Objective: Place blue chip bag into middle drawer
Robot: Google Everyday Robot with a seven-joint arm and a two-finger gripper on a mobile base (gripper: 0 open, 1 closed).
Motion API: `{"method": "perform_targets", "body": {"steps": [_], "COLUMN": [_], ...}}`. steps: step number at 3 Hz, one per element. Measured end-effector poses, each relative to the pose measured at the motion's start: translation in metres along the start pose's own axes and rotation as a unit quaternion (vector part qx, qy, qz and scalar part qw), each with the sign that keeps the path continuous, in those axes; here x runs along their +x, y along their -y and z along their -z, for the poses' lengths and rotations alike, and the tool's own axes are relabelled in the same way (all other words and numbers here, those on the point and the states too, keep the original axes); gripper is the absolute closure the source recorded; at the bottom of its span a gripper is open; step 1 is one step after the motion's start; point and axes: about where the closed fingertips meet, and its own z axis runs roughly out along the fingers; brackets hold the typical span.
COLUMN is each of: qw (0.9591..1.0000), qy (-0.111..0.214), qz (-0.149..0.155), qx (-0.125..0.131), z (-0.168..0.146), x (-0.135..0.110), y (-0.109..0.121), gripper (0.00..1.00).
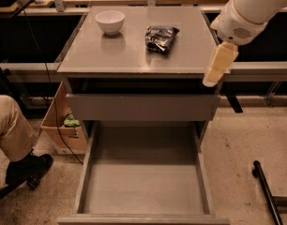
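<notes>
The blue chip bag [160,37] is a crinkled dark navy foil bag with white print. It lies on the grey cabinet top [134,55], right of centre. The middle drawer [143,191] is pulled far out below, a wide grey tray with a bare flat floor. My gripper [217,65] hangs from the white arm [249,13] at the cabinet's right front corner, pointing down. It is to the right of the bag and nearer the front, apart from it, and holds nothing that I can see.
A white bowl [109,21] stands at the back left of the cabinet top. A shut drawer with a plain grey front [143,107] sits above the open one. A person's leg and shoe [17,144] and a cardboard box [64,125] are at the left. A black bar [268,191] lies on the floor at right.
</notes>
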Motion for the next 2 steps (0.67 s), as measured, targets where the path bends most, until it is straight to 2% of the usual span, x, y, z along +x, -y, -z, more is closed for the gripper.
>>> {"method": "perform_targets", "body": {"steps": [1,2], "qw": [0.9983,0.9984], "qy": [0.056,0.055], "qz": [-0.003,-0.002], "qx": [0.015,0.014], "z": [-0.0433,-0.0430], "x": [-0.0298,-0.0298], "y": [0.0531,0.0520], "gripper": [0.00,0.00]}}
